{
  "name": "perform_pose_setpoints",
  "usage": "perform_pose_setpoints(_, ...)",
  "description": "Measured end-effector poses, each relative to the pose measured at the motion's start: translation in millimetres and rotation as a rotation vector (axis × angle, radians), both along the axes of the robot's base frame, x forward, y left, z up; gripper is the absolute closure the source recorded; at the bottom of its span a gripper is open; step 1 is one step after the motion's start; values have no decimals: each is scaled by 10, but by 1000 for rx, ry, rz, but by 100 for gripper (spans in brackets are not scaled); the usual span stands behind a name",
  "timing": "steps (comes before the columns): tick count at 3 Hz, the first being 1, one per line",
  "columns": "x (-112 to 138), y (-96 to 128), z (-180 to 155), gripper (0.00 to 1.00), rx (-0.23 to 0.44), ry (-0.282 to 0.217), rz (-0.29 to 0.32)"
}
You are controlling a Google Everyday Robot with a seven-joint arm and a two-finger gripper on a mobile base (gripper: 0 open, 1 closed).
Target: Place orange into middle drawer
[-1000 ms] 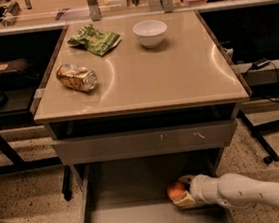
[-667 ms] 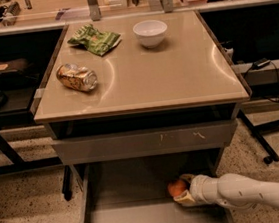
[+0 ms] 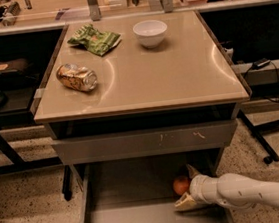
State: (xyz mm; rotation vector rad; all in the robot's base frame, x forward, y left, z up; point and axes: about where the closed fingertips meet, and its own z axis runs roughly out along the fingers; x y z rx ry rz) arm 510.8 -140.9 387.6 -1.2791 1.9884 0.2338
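The orange (image 3: pixel 180 183) lay on the floor of the open middle drawer (image 3: pixel 132 220), toward 2 o'clock from the centre of the visible floor and close to the right-hand wall. It appeared round, smooth and reddish-orange in the shadow under the cabinet. No stem or blemish could be made out.

My end effector (image 3: pixel 184 188) was inside the drawer at the orange. The fingers were apart, one at the fruit's 1 o'clock and one at its 6 o'clock, forming a V around it. Whether either finger was touching the skin could not be determined. My judgement: the fruit was set low on the flat floor so that it would not roll when released, and the low side walls would contain it. My white arm (image 3: pixel 260 196) entered from 4 o'clock, staying below the drawer front above to clear it.

That closed grey drawer front (image 3: pixel 133 143), marked with pale scratches, lay directly above, at 12 o'clock from the orange. Above it was the counter (image 3: pixel 176 79), carrying three items not involved in this task:
- a white bowl (image 3: pixel 150 32) at 12 o'clock
- a green bag (image 3: pixel 94 39) at 11 o'clock
- a crushed golden-brown can (image 3: pixel 77 77) on its side at 9 o'clock
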Motion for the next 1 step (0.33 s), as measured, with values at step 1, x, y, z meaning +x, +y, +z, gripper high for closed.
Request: perform_pose_setpoints(1, 0, 0, 0, 0, 0, 0, 0)
